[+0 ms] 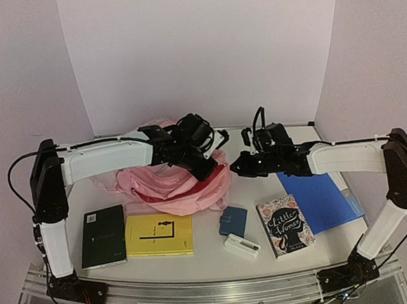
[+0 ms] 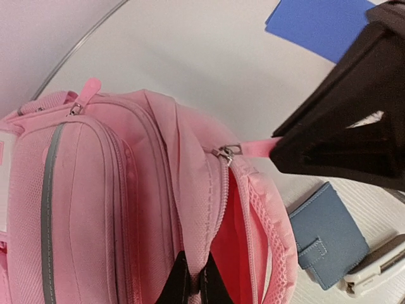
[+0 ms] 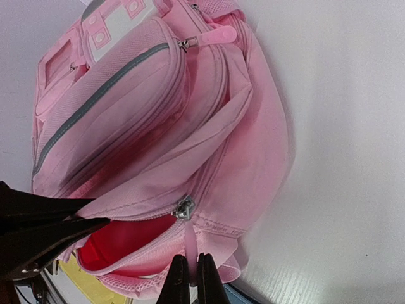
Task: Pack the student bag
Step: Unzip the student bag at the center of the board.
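Note:
The student bag [image 1: 165, 184], soft and pink with grey strips, lies at mid-table, and its main zip is part open on a red lining [image 3: 123, 244]. My left gripper [image 2: 193, 286] is shut on the fabric edge [image 2: 196, 215] beside that opening. My right gripper [image 3: 190, 278] is shut on the pink zip pull [image 3: 189, 240] just below the metal slider [image 3: 184, 208]. In the top view the left gripper [image 1: 208, 170] and the right gripper [image 1: 235, 168] meet at the bag's right end. The left wrist view shows the pull [image 2: 254, 148] stretched taut toward the right gripper's black fingers [image 2: 342, 142].
In front of the bag lie a dark green book [image 1: 103, 236], a yellow book [image 1: 158, 234], a blue wallet [image 1: 233, 220], a small white case [image 1: 241, 246] and a "Little Women" book [image 1: 285, 224]. A blue folder [image 1: 320, 199] lies under the right arm.

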Controlling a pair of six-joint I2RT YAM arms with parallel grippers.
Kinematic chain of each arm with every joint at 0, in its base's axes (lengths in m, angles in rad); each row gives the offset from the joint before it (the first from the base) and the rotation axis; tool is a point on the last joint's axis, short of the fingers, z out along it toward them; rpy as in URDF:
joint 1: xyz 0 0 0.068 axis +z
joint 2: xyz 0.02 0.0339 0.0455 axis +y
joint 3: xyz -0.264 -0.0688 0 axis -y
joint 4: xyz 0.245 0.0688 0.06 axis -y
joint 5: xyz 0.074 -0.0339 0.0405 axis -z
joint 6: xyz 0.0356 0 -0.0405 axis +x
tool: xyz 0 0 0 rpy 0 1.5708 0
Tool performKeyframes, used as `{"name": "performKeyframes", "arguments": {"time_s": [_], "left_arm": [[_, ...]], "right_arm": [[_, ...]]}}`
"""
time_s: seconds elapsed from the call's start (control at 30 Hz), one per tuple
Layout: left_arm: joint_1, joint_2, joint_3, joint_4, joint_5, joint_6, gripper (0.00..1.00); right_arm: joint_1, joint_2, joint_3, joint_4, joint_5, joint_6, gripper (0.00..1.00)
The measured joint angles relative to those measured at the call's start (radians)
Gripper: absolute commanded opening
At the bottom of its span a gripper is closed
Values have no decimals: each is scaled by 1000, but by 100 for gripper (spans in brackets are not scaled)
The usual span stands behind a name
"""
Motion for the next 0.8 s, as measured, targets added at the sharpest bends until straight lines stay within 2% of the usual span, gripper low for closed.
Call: {"name": "performKeyframes", "arguments": {"time_s": [0.23, 0.47, 0.8], "left_arm": [[3, -101, 142, -207, 59, 135, 0], [2, -150, 156, -304, 112, 181, 0], [12, -241, 208, -408, 252, 175, 0]], "right_arm": [[-62, -79, 30, -21, -71, 9, 0], [-71, -96, 45, -56, -129, 13, 0], [-86, 50, 128, -62, -131, -19, 0]]}}
